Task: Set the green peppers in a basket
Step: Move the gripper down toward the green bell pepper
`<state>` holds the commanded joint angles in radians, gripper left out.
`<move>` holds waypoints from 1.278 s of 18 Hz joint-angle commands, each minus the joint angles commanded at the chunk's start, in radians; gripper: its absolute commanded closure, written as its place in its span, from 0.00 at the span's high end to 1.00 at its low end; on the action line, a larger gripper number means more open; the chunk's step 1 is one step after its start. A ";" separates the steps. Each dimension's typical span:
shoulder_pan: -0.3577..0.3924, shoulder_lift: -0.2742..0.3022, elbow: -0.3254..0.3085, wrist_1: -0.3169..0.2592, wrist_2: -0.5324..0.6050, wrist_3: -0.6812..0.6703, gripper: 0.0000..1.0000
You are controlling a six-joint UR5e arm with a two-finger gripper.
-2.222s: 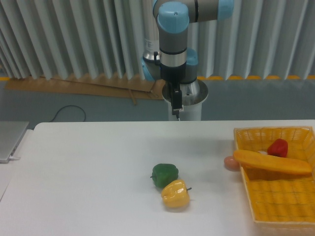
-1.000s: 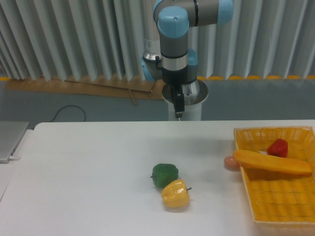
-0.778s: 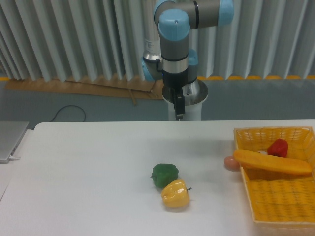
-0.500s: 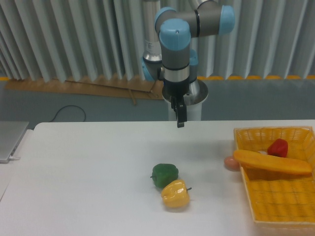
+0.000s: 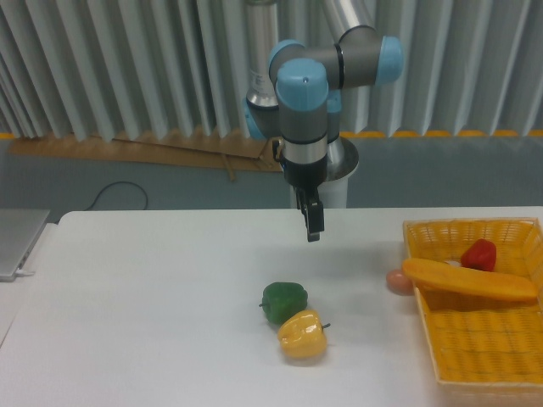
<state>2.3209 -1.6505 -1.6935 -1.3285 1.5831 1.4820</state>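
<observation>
Claw (image 5: 313, 231) hangs empty, opening unclear; green pepper (image 5: 283, 302) touches the yellow pepper (image 5: 303, 333), so a grab might nudge both.

The green pepper (image 5: 284, 302) has a smooth, glossy dark skin that looks like plastic, and the yellow pepper (image 5: 303, 334) touching it shines the same way, while the bench (image 5: 153, 288) under them is a plain matt white. The basket (image 5: 475, 339) is a yellow-orange open weave with a rough, wicker-like texture, holding a glossy red pepper (image 5: 479, 254) and a smooth orange piece (image 5: 469, 280). The arm (image 5: 302, 110) shows brushed grey metal with smooth light-blue plastic caps, and its pincer (image 5: 313, 222) is matt black.
</observation>
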 joint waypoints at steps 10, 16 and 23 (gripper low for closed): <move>-0.044 -0.057 -0.034 0.121 0.044 -0.084 1.00; -0.094 -0.115 -0.038 0.201 0.089 -0.190 1.00; -0.118 -0.147 -0.089 0.291 0.100 -0.192 1.00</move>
<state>2.2028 -1.7978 -1.7824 -1.0370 1.6827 1.2901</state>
